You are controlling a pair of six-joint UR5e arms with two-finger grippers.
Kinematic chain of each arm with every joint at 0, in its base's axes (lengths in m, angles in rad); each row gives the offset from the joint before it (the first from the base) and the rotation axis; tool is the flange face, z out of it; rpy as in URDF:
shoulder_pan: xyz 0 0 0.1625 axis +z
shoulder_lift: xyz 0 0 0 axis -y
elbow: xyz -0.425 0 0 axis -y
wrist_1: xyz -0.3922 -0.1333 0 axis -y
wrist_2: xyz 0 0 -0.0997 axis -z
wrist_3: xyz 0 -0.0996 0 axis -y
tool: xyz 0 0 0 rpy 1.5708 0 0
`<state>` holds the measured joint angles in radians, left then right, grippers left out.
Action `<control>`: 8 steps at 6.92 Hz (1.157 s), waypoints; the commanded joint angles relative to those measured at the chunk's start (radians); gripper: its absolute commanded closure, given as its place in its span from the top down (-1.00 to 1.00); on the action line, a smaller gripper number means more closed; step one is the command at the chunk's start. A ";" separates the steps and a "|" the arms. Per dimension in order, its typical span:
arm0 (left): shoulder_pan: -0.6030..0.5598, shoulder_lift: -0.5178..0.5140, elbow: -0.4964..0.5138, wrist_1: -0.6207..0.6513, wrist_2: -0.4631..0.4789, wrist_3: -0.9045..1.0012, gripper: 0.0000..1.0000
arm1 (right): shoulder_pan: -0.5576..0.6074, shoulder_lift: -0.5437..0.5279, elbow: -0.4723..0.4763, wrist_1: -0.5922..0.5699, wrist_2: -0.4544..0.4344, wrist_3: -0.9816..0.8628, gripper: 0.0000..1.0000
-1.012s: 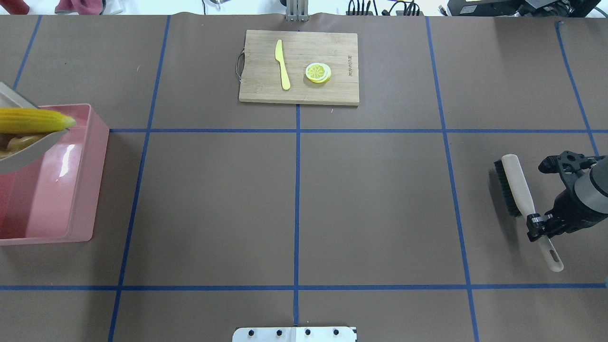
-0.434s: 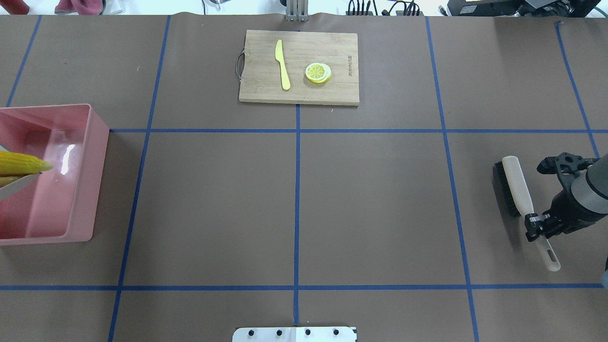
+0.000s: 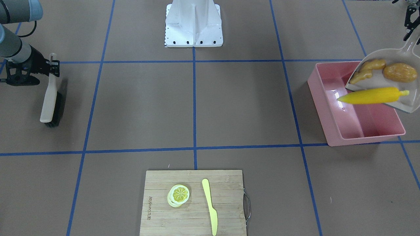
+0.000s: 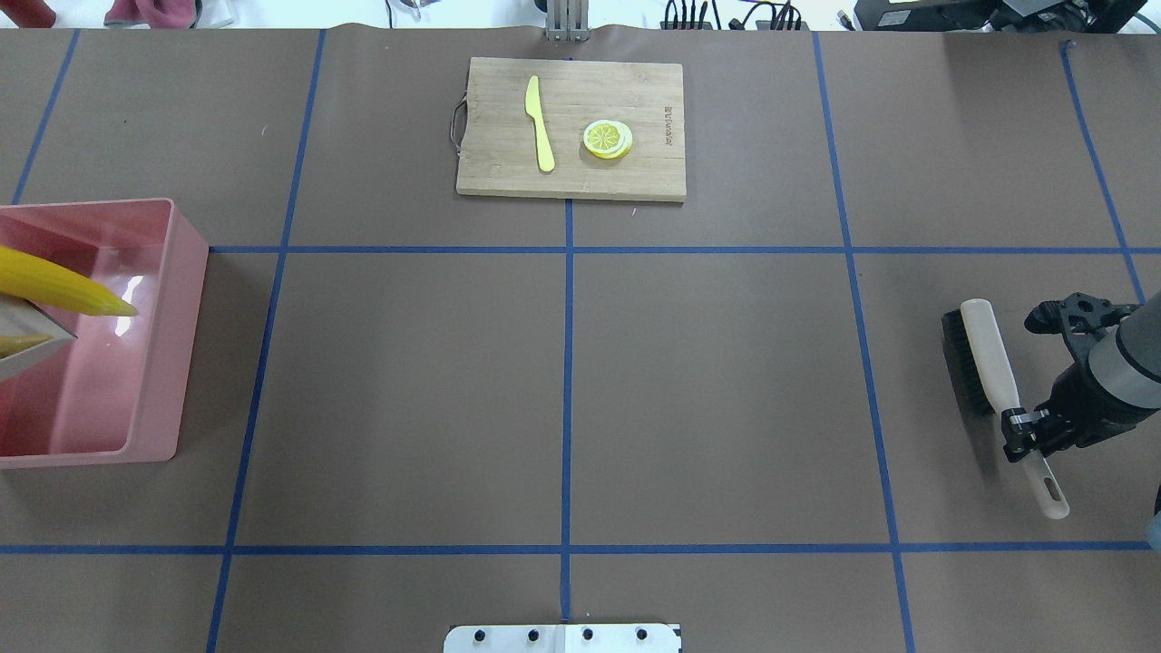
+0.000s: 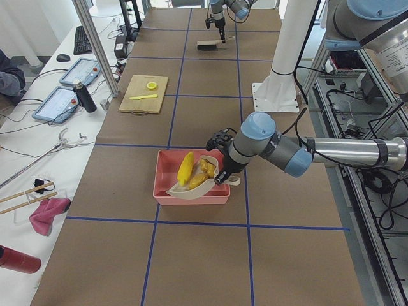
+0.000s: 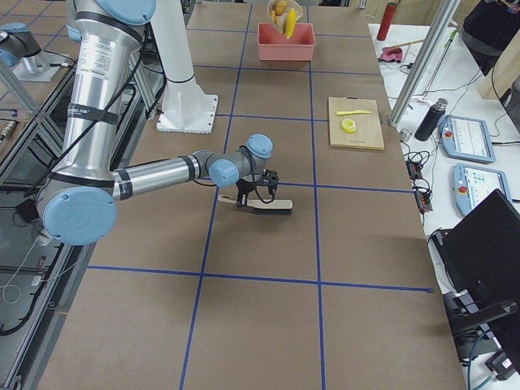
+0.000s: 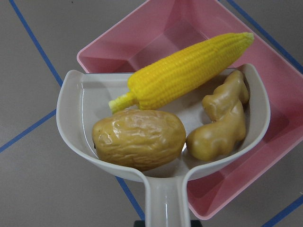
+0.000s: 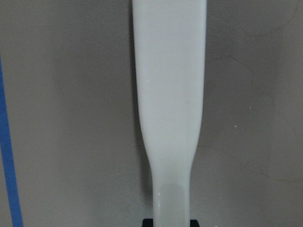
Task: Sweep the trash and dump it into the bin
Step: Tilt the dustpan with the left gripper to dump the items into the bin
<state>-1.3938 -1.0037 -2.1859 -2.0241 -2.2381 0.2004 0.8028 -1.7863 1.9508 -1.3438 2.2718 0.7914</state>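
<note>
Left gripper point(image 5: 224, 173) is clamped on the dustpan point(image 7: 71, 123) handle, with the pan out ahead of it over the pink bin point(image 3: 321, 98). In the last second the pan has shifted over the bin and the corn point(image 7: 184, 71) has swung, so its tip now overhangs the lip farthest from the gripper; the potato point(image 7: 137, 139) and ginger point(image 7: 222, 123) sit nearer the gripper, inside the pan. The dump looks to be starting but nothing is in the bin yet, so it probably needs more tilt. Right gripper point(image 4: 1029, 433) has barely moved and is closed on the brush point(image 4: 984, 354) handle, with the brush head ahead of it, apparently resting on the bench point(image 4: 726, 381).
</note>
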 commanded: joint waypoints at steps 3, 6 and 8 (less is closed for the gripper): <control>0.018 -0.009 -0.142 0.351 0.029 0.395 -1.00 | -0.001 0.021 -0.018 0.002 0.000 0.000 0.19; 0.012 -0.045 -0.218 0.398 0.017 0.488 -1.00 | 0.001 0.021 -0.003 0.003 0.000 0.000 1.00; 0.027 -0.146 -0.186 0.302 -0.004 0.485 -1.00 | 0.051 0.039 0.023 0.005 -0.005 -0.001 1.00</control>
<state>-1.3770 -1.0820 -2.3885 -1.6688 -2.2288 0.6862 0.8171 -1.7605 1.9601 -1.3399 2.2701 0.7912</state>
